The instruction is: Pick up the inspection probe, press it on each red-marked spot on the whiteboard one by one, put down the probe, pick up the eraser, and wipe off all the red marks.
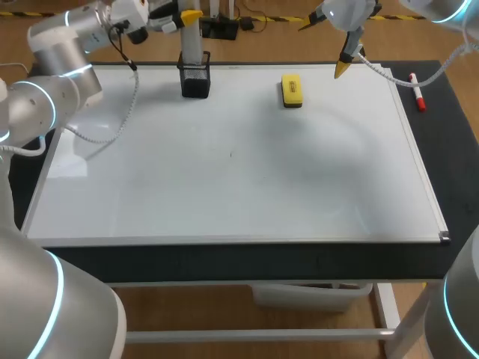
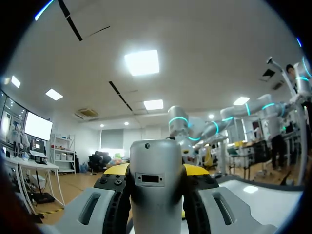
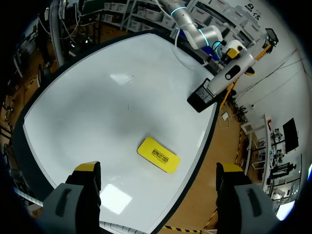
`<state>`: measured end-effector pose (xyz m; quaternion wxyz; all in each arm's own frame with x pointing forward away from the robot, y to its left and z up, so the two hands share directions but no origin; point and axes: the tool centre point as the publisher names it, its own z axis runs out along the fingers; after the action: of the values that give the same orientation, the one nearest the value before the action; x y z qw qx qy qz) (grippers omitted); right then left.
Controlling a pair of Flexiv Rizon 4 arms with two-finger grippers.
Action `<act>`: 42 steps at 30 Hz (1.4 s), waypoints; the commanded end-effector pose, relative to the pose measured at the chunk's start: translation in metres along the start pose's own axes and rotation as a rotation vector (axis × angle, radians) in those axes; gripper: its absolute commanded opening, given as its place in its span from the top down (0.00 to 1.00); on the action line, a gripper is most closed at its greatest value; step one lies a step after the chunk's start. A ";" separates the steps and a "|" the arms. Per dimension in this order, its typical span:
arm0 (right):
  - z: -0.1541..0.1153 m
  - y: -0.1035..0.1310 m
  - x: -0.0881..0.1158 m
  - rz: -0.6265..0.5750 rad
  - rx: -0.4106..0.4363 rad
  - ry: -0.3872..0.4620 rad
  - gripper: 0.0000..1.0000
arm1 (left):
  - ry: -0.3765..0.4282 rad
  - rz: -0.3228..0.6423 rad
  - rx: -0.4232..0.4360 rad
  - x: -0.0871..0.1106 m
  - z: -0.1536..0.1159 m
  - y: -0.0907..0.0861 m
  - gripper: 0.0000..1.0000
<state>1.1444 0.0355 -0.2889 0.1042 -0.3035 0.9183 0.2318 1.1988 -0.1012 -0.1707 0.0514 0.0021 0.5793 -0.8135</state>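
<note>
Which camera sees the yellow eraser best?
The right wrist view: the eraser lies whole and big on the whiteboard, ahead of the open right gripper. The head view shows it smaller, near the far edge. The left wrist view doesn't show it.

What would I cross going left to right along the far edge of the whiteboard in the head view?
black mesh holder → yellow eraser → right gripper → red marker
</note>
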 end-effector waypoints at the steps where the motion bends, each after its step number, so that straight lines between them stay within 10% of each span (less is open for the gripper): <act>1: -0.001 0.001 0.000 -0.001 0.005 0.005 0.00 | 0.186 -0.005 0.008 -0.008 -0.001 0.008 1.00; 42: -0.001 0.001 0.000 -0.001 0.005 0.005 0.00 | 0.263 -0.055 -0.006 -0.024 -0.017 0.072 1.00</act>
<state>1.1444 0.0355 -0.2889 0.1042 -0.3035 0.9183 0.2318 1.2194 -0.1065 -0.2375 0.0662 -0.0630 0.5863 -0.8049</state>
